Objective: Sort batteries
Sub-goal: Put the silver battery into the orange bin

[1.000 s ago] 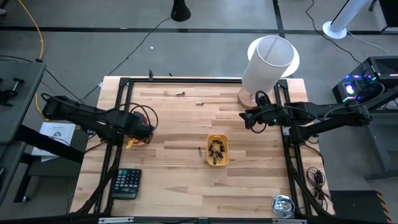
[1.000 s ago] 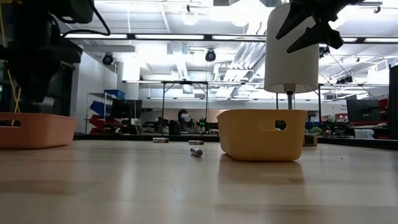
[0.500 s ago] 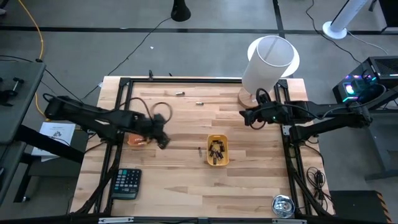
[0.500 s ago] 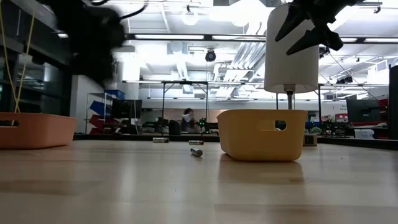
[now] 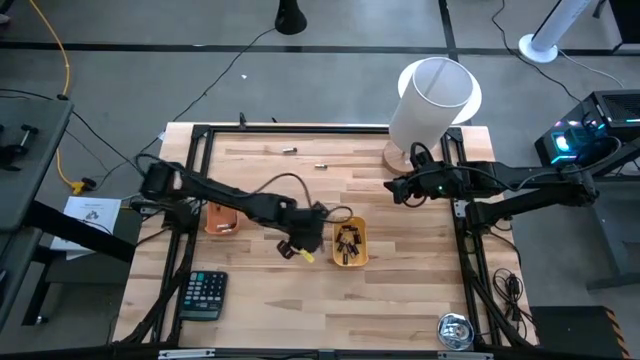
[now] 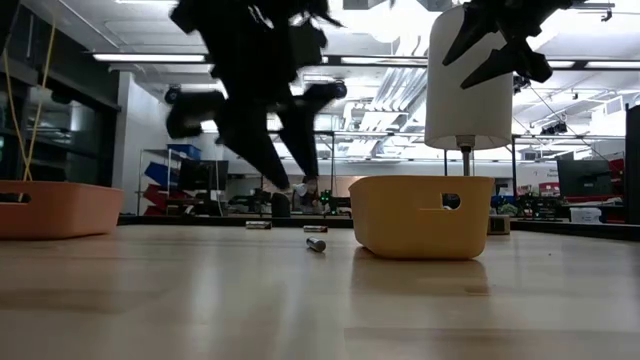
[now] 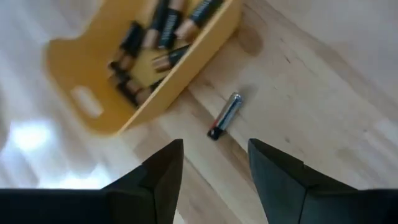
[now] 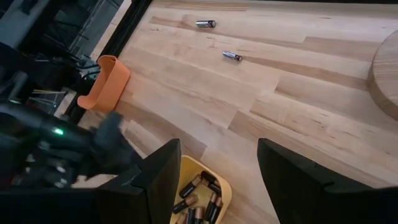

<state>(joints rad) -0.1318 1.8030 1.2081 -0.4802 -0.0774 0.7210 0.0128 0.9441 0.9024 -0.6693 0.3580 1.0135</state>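
Observation:
A loose battery (image 7: 225,116) lies on its side on the table beside the yellow tray (image 7: 93,106), which holds several dark batteries (image 7: 163,28). My left gripper (image 7: 214,163) is open and empty above that loose battery; it also shows in the high view (image 5: 311,240) and, blurred, in the low view (image 6: 285,170). Two more batteries (image 5: 290,150) (image 5: 321,166) lie near the table's far edge. The orange tray (image 5: 220,218) stands at the left. My right gripper (image 5: 394,188) hangs open and empty right of centre, above the table.
A black calculator (image 5: 203,294) lies at the near left. A white lamp (image 5: 432,95) on a round wooden base stands at the far right corner. A metal object (image 5: 455,331) sits at the near right corner. Bare wood lies between the trays.
My left gripper has swung fast from over the orange tray toward the table's right edge, ending beside the yellow tray above the loose battery. The trays and batteries have stayed in place.

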